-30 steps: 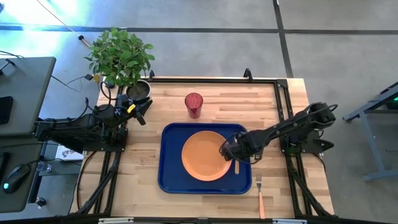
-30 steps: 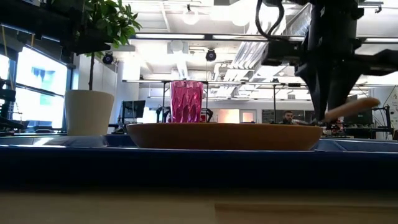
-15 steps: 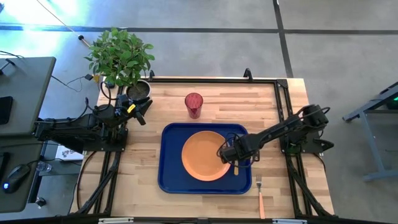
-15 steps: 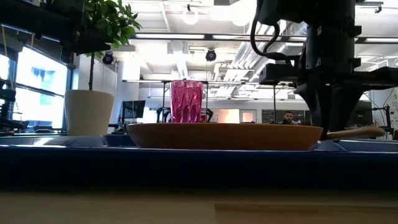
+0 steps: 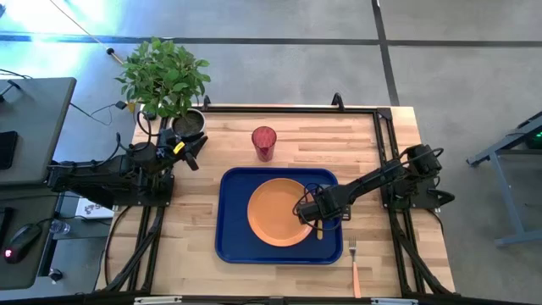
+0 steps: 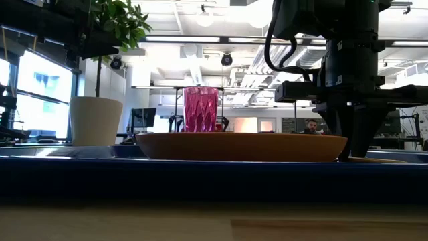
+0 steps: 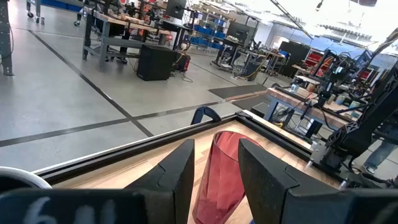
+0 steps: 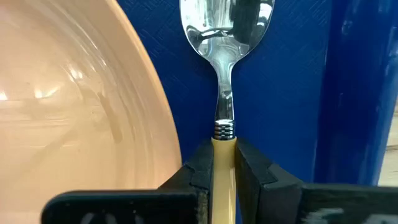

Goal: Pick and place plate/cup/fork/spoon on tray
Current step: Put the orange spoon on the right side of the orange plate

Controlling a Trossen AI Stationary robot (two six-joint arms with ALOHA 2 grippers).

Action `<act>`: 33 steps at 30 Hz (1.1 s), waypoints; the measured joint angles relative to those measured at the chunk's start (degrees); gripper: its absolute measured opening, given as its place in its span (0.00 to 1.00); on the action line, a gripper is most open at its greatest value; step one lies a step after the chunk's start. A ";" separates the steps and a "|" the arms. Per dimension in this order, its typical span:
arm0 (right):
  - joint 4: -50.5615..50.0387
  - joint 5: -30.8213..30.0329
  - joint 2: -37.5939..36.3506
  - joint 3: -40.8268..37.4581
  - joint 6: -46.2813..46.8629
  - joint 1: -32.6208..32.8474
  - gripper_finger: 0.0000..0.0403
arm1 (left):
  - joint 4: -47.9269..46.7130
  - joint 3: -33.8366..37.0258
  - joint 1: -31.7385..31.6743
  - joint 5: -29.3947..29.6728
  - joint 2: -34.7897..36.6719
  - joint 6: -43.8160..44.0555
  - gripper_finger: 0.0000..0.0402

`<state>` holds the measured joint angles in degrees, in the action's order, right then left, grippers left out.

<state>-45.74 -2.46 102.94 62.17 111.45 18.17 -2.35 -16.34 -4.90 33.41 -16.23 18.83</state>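
Observation:
The orange plate [image 5: 278, 212] lies in the dark blue tray [image 5: 233, 241]. My right gripper [image 5: 317, 216] is low over the tray's right part, just right of the plate, shut on the spoon [image 8: 224, 93]. The spoon's silver bowl points ahead of the fingers, and its handle [image 6: 374, 160] lies level, low behind the tray rim [image 6: 200, 177]. The red ribbed cup [image 5: 263, 142] stands upright on the table beyond the tray. The fork [image 5: 354, 267] lies on the table near the front edge, right of the tray. My left gripper [image 5: 196, 151] is open and empty at the far left, beside the plant pot. My right gripper pinches the spoon's yellow-orange handle [image 8: 224, 144] between its two fingers, at the end next to the metal neck. The fingers come from above, pointing down, one on each side of the handle. The spoon lies level, on or just above the tray floor [image 8: 292, 93], beside the plate's rim [image 8: 158, 93].
A potted plant [image 5: 165, 80] in a pale pot [image 6: 95, 120] stands at the table's far left corner. The cup also shows ahead of my left gripper's fingers [image 7: 221, 171]. Bare wood lies left and right of the tray. A person shows far off in the room [image 6: 309, 126].
My right gripper has gone down toward the tray floor and a little toward the plate, staying shut on the spoon. The spoon's handle, whose free end stood raised above the tray rim, has come down to lie level and low in the tray.

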 joint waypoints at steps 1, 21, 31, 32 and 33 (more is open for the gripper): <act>-0.14 0.01 0.00 0.00 0.02 0.00 0.05 | 0.01 0.00 0.00 0.00 0.01 0.00 0.29; -0.30 1.66 0.00 -0.04 -0.92 -0.02 0.24 | 0.00 0.00 0.00 0.00 0.01 -0.02 0.29; -1.94 2.12 -0.33 -0.04 -1.59 -0.02 0.24 | 0.00 0.00 0.01 0.00 0.02 0.00 0.29; -2.14 2.12 -0.51 -0.04 -1.63 -0.01 0.24 | 0.00 0.00 0.01 0.00 0.00 -0.02 0.29; -2.40 2.12 -0.73 -0.04 -1.90 0.00 0.24 | 0.00 0.00 -0.01 0.00 0.02 0.00 0.29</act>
<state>-48.14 -0.34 102.21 62.13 109.55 18.17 -2.35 -16.34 -4.90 33.41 -16.21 18.83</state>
